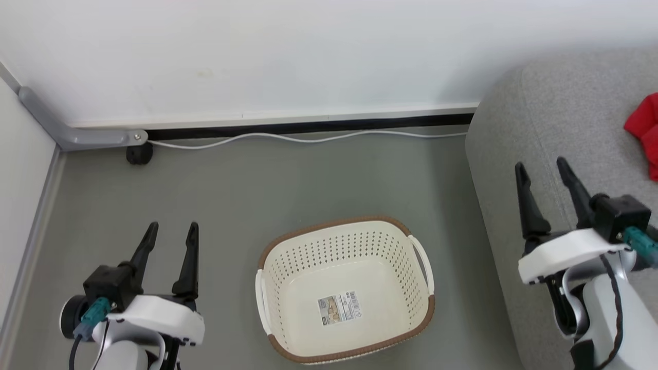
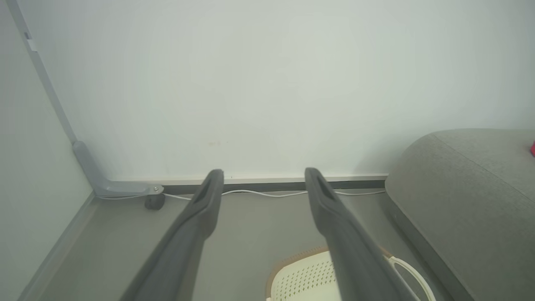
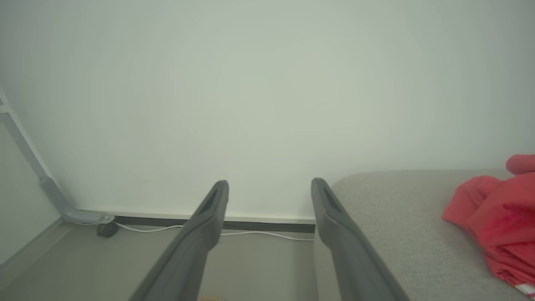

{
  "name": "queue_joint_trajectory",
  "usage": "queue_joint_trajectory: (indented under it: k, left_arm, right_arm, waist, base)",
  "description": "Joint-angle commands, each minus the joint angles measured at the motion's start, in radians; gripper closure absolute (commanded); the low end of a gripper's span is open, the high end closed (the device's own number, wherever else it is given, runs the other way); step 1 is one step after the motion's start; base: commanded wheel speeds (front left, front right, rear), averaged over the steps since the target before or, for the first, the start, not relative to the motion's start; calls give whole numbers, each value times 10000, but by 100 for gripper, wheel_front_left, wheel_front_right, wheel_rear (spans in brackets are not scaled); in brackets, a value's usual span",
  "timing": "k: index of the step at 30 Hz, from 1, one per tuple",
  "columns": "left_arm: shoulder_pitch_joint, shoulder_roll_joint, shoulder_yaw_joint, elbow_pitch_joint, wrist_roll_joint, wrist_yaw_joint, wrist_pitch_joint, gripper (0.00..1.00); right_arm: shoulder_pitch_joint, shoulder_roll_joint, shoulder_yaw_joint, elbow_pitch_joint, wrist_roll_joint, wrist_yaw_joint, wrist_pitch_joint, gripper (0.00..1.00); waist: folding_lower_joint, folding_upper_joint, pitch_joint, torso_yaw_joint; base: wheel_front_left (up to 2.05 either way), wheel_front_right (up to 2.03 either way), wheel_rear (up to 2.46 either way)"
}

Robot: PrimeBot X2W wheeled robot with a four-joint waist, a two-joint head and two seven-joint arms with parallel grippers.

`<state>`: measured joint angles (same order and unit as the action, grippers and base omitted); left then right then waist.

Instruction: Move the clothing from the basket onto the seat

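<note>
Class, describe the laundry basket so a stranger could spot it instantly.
Start at the grey sofa on the right. On the floor beside it stands the laundry basket. It alone is cream, perforated and brown-rimmed, with a paper label inside.

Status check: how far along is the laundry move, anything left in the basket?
Looks done: the cream perforated plastic basket holds only its paper label, and the bright red clothing lies on the light grey fabric sofa. Nothing in hand: left tool and right tool are open and empty. Nothing visibly left to move.
</note>
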<state>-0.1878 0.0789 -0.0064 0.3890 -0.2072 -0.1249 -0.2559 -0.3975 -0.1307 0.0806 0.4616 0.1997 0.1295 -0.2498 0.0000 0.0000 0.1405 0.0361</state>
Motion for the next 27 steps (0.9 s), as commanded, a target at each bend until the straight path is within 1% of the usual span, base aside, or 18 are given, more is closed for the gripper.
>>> queue_joint_trajectory:
  k: [1,9,12,18,27]
  left_arm:
    - [64,157,373,-309,112,8,-59,0]
    - [839,268,699,-691,307,-41,-59,0]
    - [1126,217,806,-866,426,-45,-59,0]
    - [1714,24,1025,-1148,597,-48,-59,0]
    - [2311,-185,1210,-1025,580,-51,-59,0]
  right_arm:
    - [165,19,245,-380,62,12,-120,0]
    - [1339,343,325,-1057,-8,12,-120,0]
    - [1719,449,289,-1155,-52,12,-120,0]
    - [2256,611,111,-1052,-162,12,-120,0]
    - [2678,720,-288,-737,-377,12,-120,0]
  waist:
    - [0,0,-174,9]
    - [0,0,-583,-217]
    - [0,0,-726,-308]
    - [0,0,-983,-408]
    - [0,0,-1323,-318]
  base:
    - [0,0,0]
    - [0,0,0]
    - [0,0,0]
    - [0,0,0]
    - [0,0,0]
